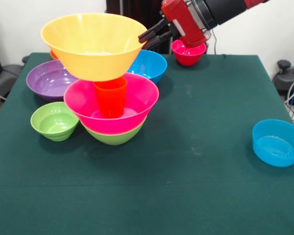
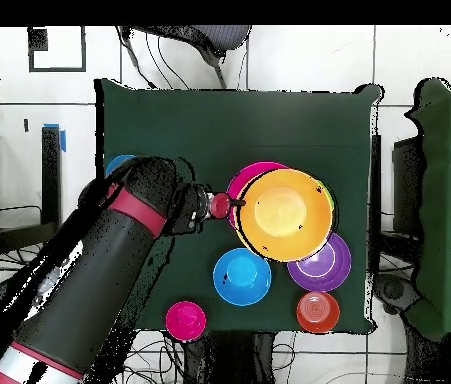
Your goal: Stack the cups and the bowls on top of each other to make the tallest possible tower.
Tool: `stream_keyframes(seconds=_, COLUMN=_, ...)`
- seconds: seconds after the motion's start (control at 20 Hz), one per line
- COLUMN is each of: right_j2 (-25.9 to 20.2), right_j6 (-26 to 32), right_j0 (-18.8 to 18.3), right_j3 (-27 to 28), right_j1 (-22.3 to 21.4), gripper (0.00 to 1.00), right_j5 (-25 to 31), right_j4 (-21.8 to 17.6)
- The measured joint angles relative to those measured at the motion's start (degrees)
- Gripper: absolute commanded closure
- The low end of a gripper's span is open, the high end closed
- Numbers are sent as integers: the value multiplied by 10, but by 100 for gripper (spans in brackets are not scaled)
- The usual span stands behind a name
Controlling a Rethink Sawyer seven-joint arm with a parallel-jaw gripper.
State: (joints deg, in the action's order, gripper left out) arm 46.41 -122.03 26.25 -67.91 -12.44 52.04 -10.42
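Nearest on the green desk (image 1: 186, 196), a blue bowl (image 1: 278, 142) sits at four o'clock, well apart from the tower (image 1: 110, 88) at ten o'clock: green bowl (image 1: 115, 137), pink bowl (image 1: 111, 105), orange cup (image 1: 110, 96), then a large orange bowl (image 1: 93, 44) held over the cup. Behind it the gripper (image 1: 149, 35) has its fingers at that bowl's rim, pinching it. Judging by the narrow cup support, any release should be slow and straight, with the bowl centred and level.

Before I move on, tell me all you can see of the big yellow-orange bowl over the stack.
The large yellow-orange glossy plastic bowl is held mouth up, roughly level, over the upright orange plastic tumbler, which stands inside the large pink plastic bowl. It looks empty in the overhead view. The black gripper holds it by its rim.
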Motion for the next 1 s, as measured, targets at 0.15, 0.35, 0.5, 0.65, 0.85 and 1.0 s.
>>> stream_keyframes(seconds=0.15, right_j2=0, right_j6=0, right_j0=0, right_j3=6, right_j1=1, gripper=100, right_j5=0, right_j4=0)
stream_keyframes(seconds=0.35, right_j2=0, right_j6=0, right_j0=1, right_j3=12, right_j1=2, gripper=100, right_j5=0, right_j4=0)
stream_keyframes(seconds=0.5, right_j2=0, right_j6=0, right_j0=1, right_j3=14, right_j1=3, gripper=100, right_j5=0, right_j4=0)
stream_keyframes(seconds=0.65, right_j2=0, right_j6=0, right_j0=1, right_j3=14, right_j1=4, gripper=100, right_j5=0, right_j4=0)
stream_keyframes(seconds=0.85, right_j2=0, right_j6=0, right_j0=2, right_j3=15, right_j1=6, gripper=100, right_j5=0, right_j4=0)
stream_keyframes(seconds=1.0, right_j2=0, right_j6=0, right_j0=2, right_j3=16, right_j1=11, gripper=100, right_j5=0, right_j4=0)
